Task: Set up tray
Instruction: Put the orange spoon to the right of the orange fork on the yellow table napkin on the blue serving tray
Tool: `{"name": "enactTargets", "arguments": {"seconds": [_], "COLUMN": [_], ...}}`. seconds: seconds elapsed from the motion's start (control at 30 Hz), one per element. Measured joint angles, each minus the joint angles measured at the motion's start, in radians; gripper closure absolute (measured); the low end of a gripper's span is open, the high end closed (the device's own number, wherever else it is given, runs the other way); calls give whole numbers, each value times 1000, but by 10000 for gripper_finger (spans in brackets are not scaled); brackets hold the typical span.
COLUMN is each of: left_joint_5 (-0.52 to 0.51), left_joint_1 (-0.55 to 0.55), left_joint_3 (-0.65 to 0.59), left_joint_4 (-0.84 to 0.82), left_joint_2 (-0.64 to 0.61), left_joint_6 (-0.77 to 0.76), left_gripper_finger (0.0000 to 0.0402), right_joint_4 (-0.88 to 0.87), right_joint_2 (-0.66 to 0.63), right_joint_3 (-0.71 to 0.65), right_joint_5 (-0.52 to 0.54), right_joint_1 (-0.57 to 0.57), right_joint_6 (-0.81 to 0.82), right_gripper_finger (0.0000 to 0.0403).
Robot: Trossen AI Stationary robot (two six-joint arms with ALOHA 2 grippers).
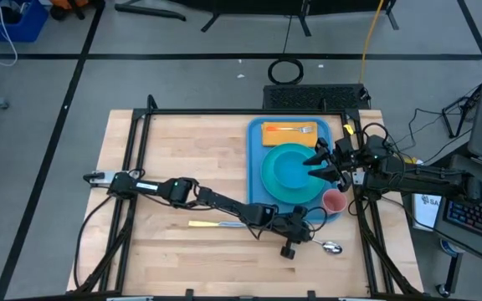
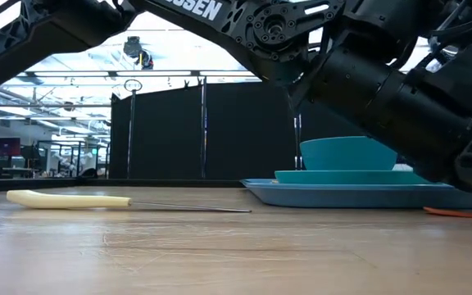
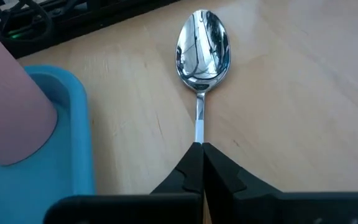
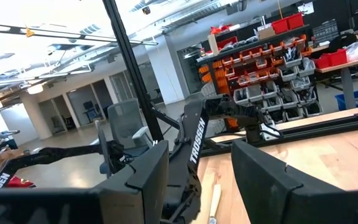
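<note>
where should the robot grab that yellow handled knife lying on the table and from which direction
Best taken by the thick yellow handle of the knife, coming straight down from above with the fingers across its width. It lies flat on the bare wood of the table, clear of the tray, and the blade looks thin, offering little to grip.

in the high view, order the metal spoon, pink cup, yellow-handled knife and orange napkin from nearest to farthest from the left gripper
1. Shiny metal spoon: right by the left gripper, off the tray's near corner.
2. Pink plastic cup: on the blue plastic tray, near corner.
3. Yellow-handled knife: on the wooden table.
4. Yellow-orange napkin: tray's far end.
</note>
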Motion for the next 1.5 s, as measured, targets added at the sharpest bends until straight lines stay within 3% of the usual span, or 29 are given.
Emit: {"name": "enactTargets", "arguments": {"seconds": [0.6,0.83,1.0,1.23,1.5], "left_joint_5": [-105,-11,5,92,44], "left_joint_1": [-23,-10,4,1,3], "left_joint_3": [-2,-2,-2,0,1], "left_joint_4": [-112,-113,-113,-52,-26], "left_joint_2": [-69,-75,-75,-73,-60], "left_joint_6": [52,30,4,46,34], "left_gripper_finger": [401,396,358,265,206], "right_joint_4": [-6,-6,-6,-7,-7], "right_joint_2": [0,0,0,0,0], "right_joint_3": [0,0,0,0,0], "right_joint_5": [-1,-3,-3,-3,-1], "right_joint_1": [0,0,0,0,0], "right_joint_6": [0,0,0,-1,-3], "right_gripper_finger": [239,239,239,239,239]}}
